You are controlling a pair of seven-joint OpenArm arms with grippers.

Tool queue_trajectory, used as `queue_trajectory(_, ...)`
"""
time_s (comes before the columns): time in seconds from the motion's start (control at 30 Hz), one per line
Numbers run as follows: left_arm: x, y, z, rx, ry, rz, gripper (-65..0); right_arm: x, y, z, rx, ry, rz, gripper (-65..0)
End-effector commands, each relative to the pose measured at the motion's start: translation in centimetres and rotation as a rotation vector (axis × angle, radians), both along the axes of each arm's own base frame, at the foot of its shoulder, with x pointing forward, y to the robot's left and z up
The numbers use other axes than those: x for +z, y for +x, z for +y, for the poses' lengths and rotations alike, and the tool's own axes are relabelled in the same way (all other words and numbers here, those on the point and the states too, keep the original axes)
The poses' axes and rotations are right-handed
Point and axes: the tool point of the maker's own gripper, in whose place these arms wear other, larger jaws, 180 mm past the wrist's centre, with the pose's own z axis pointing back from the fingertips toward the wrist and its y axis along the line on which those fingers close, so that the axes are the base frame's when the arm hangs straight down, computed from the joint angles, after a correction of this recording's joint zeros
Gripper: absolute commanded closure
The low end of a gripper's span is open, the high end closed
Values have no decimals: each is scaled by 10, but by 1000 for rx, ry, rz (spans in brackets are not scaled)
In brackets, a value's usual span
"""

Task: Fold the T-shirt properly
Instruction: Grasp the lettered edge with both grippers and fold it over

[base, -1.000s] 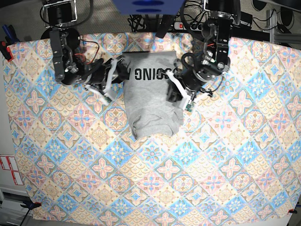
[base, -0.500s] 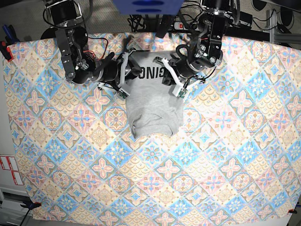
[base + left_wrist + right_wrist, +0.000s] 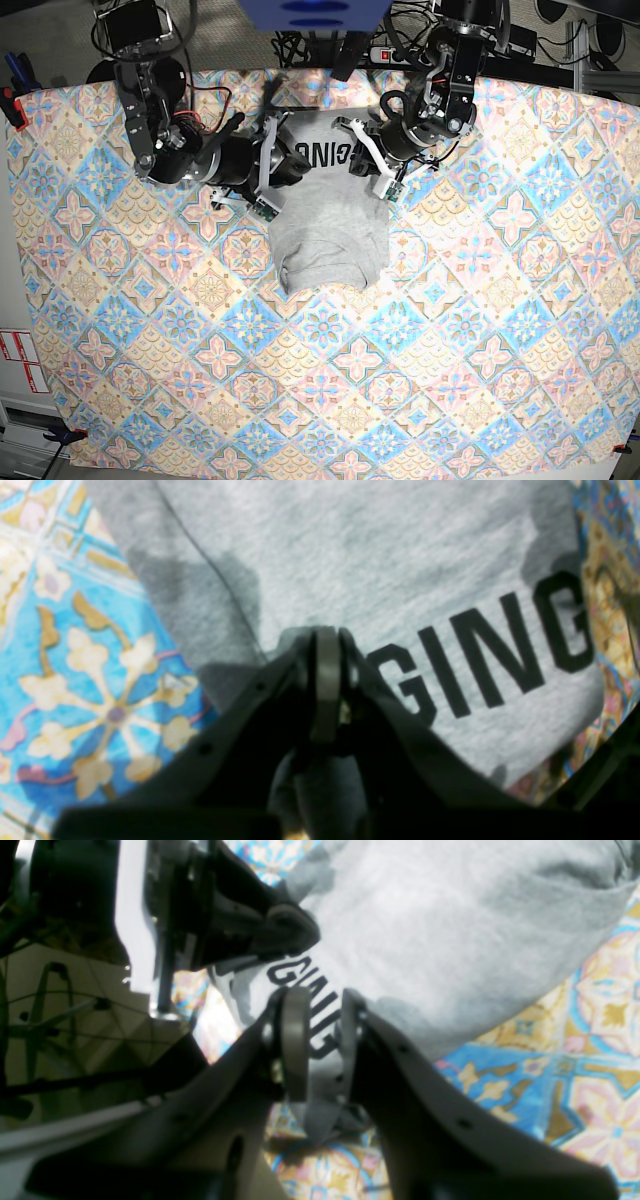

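The heather-grey T-shirt [image 3: 330, 240] lies as a narrow folded strip at the table's back centre, with black letters "GING" across its upper part. In the base view my left gripper [image 3: 352, 160] sits over the shirt's upper right edge and my right gripper [image 3: 285, 165] over its upper left edge, close together. The left wrist view has the left gripper [image 3: 327, 635] shut, a grey fold of the T-shirt [image 3: 400, 555] pinched between its jaws. In the right wrist view the right gripper [image 3: 320, 1005] is shut on a lettered fold of the T-shirt [image 3: 450, 915].
The colourful tile-patterned tablecloth [image 3: 450, 330] covers the whole table. Cables and a power strip [image 3: 390, 50] lie behind the back edge. A red clamp [image 3: 10, 105] sits on the left edge. The left arm's black body [image 3: 225, 915] looms close in the right wrist view.
Both grippers moved inward towards each other over the shirt's upper part, drawing its side edges in. The visible lettering between them has narrowed.
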Motion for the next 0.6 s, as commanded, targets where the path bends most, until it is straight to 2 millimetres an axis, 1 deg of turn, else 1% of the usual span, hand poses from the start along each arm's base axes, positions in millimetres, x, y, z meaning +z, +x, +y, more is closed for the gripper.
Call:
queue_trajectory(0.0, -2, -2, -2, -8, 4, 9, 0, 9, 6, 3, 3, 27, -30, -105)
queue_trajectory(0.07, -6, -3, -1, -6, 4, 18, 0, 3, -1, 8, 23, 26, -7, -105)
queue_trajectory(0.17, -6, -4, -2, -6, 3, 20, 0, -16, -17, 16, 62, 16, 63, -105)
queue_trajectory(0.2, -6, -4, -2, -6, 3, 20, 0, -20, -19, 18, 71, 11, 78, -105)
queue_trajectory(0.3, -5, -3, -3, -6, 1, 17, 0, -29, -9, 18, 82, -6, 92, -105)
queue_trajectory(0.37, -6, -5, -3, -5, -1, 20, 0, -40, -10, 14, 76, -21, 124, -105)
queue_trajectory(0.47, -6, -5, -1, -4, 1, 22, 0, -56, -17, 8, 60, -41, 177, -105)
queue_trajectory(0.5, -8, -8, 0, -1, 2, 28, 0, -61, -20, 5, 56, -49, 196, -105)
queue_trajectory(0.53, -9, -10, 1, 0, 4, 32, 0, -66, -20, 0, 46, -59, 210, -105)
queue_trajectory(0.57, -7, -9, 1, 1, 5, 25, 0, -70, -19, -11, 29, -76, 220, -105)
